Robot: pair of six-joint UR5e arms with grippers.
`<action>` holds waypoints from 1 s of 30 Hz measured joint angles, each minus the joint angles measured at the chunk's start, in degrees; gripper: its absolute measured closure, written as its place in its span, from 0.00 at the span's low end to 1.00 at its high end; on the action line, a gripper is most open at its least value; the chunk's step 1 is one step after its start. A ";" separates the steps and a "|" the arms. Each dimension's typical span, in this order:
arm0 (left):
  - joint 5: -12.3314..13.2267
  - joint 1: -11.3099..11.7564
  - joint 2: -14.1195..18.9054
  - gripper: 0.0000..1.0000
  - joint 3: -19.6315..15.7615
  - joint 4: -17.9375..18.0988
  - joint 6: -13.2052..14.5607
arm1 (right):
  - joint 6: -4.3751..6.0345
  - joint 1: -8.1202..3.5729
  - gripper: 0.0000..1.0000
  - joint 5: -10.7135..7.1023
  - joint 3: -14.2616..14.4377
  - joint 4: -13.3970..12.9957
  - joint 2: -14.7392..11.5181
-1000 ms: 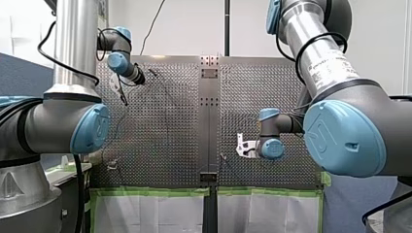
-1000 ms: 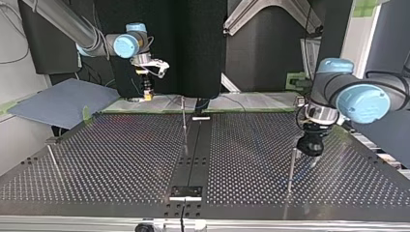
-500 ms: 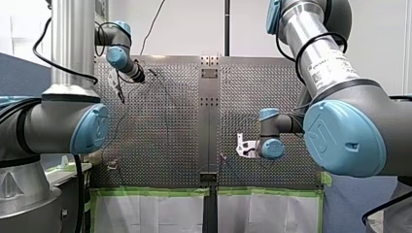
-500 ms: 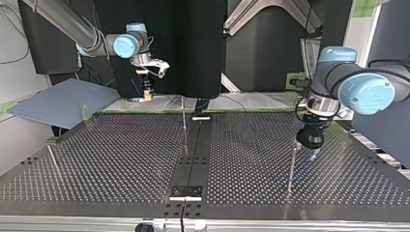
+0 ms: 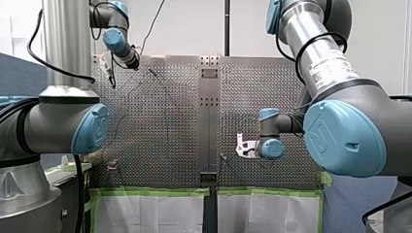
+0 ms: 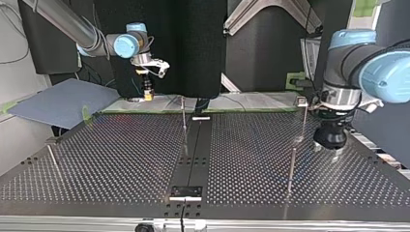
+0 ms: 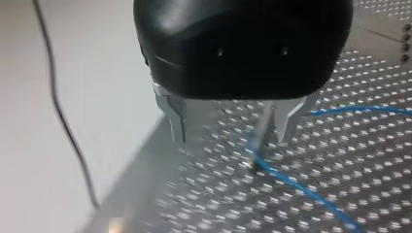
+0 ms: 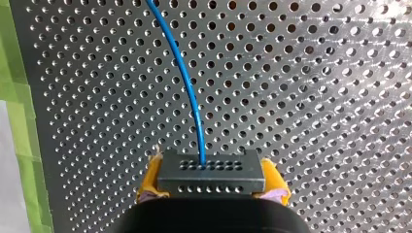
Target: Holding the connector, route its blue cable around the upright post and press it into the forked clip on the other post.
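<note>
My right gripper [image 8: 211, 182] is clamped on the connector [image 8: 210, 167], with a yellow pad on each side of it, above the table [image 8: 330, 73] near its edge with green tape [image 8: 12, 107]. The cable [image 8: 187, 82] leaves the connector's middle and curves off ahead over the table. My left gripper [image 7: 233, 138] hangs with its metal fingers [image 7: 177, 114] spread, holding nothing, near the table's side edge; the cable bends just beside one finger
</note>
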 joint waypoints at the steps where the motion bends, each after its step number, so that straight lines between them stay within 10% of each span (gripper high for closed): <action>1: -0.12 -0.02 0.39 0.11 0.39 -0.37 0.39 | 0.02 0.00 1.00 0.00 0.00 -0.01 0.00; 13: 2.85 -0.97 5.66 0.08 5.72 -6.04 3.18 | 0.04 0.01 1.00 0.01 0.00 -0.16 0.00; 30: 1.49 -4.47 -0.08 0.08 6.08 -14.38 4.08 | -0.09 0.32 1.00 0.00 0.00 -0.14 0.00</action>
